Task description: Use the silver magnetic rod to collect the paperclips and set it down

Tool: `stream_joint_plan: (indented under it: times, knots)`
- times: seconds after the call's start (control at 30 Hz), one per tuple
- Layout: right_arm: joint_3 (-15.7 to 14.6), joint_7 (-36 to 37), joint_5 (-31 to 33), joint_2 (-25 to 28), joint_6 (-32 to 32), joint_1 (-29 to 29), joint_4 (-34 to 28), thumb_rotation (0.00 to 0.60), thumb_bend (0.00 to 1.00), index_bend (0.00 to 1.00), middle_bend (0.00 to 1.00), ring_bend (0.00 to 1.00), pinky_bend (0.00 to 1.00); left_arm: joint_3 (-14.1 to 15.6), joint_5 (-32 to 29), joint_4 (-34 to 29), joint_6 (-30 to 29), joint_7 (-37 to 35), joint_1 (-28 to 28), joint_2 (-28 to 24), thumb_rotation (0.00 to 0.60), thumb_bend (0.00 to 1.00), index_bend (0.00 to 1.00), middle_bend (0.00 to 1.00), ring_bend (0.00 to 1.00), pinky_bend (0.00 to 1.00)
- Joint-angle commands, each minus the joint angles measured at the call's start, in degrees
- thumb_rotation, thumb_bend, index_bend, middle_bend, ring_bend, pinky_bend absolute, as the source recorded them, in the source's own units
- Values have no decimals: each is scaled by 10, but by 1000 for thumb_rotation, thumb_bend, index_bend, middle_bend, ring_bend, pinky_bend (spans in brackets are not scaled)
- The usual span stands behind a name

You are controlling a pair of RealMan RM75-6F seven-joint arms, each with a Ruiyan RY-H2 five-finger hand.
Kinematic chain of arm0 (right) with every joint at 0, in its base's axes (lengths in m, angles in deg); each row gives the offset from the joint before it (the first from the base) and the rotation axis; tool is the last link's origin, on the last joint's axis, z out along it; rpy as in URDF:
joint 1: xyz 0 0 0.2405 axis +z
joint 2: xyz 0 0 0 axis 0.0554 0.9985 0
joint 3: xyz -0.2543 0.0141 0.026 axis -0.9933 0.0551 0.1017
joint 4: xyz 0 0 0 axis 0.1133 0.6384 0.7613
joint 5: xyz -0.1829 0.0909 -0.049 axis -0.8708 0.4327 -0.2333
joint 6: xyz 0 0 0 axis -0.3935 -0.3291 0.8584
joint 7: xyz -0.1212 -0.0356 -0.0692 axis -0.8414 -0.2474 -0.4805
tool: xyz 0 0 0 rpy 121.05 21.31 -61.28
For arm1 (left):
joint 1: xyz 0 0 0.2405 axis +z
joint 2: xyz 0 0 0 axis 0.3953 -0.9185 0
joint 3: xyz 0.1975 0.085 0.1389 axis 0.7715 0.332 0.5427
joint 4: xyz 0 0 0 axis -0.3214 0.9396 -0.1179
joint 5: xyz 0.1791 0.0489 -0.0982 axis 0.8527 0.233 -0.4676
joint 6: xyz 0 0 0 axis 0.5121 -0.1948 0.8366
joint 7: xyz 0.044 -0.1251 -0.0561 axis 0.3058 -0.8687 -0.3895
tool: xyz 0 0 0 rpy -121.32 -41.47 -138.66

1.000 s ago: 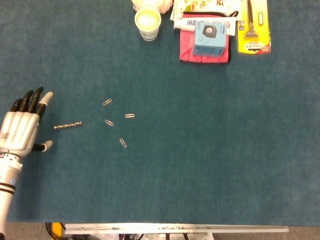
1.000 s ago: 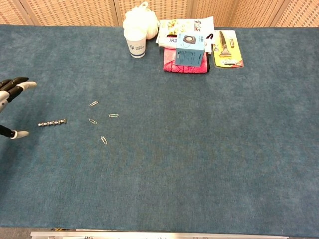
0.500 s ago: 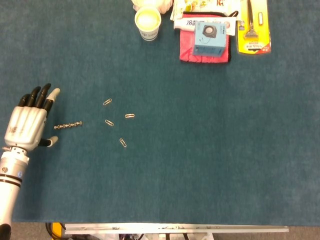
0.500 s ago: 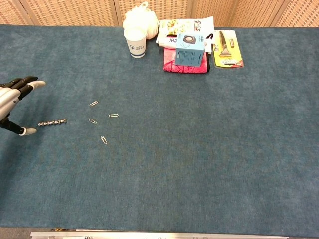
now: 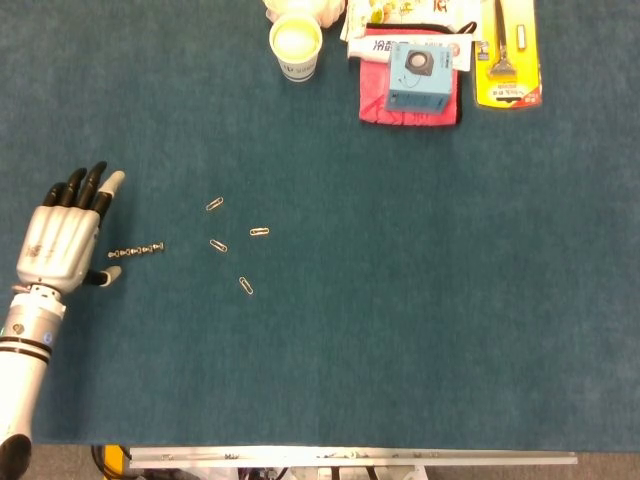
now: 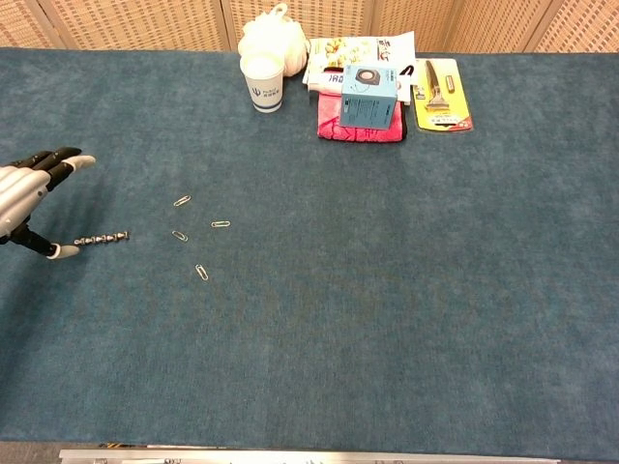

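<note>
Teal felt table (image 5: 400,320) is carrying a silver magnetic rod (image 5: 136,250) lying flat at left of centre in the head view, with four paperclips (image 5: 238,245) scattered just to its right. At the left edge the left hand (image 5: 65,240) is hovering with fingers spread wide, holding nothing, its thumb tip close beside the rod's near end. Along the top edge are sitting a paper cup (image 5: 295,45), a blue box (image 5: 417,75) on a red cloth (image 5: 378,105), and a yellow razor pack (image 5: 507,55).

Head view looks straight down from high, chest view slants forward from lower; both share the blue table (image 5: 400,300).
</note>
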Motion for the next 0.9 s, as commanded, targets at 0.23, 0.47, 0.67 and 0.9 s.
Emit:
stream_joint_plan:
  times: [0.23, 0.47, 0.67, 0.9]
  knots:
    - [2, 2, 3, 3, 2, -1, -1, 600, 0, 325, 263, 212, 357, -2, -11, 12, 11, 8, -11, 16, 600, 43, 0, 0, 0, 138]
    - [2, 2, 4, 4, 1, 0, -1, 600, 0, 325, 263, 211, 357, -3, -22, 26, 22, 12, -19, 25, 600, 43, 0, 0, 0, 138]
    - [2, 2, 6, 4, 2, -1, -1, 600, 0, 324, 263, 212, 357, -6, -32, 36, 25, 11, -23, 30, 600, 43, 0, 0, 0, 138]
    - [2, 1, 6, 3, 1, 0, 0, 600, 0, 325, 263, 211, 357, -8, -43, 46, 31, 10, -27, 32, 600, 43, 0, 0, 0, 138]
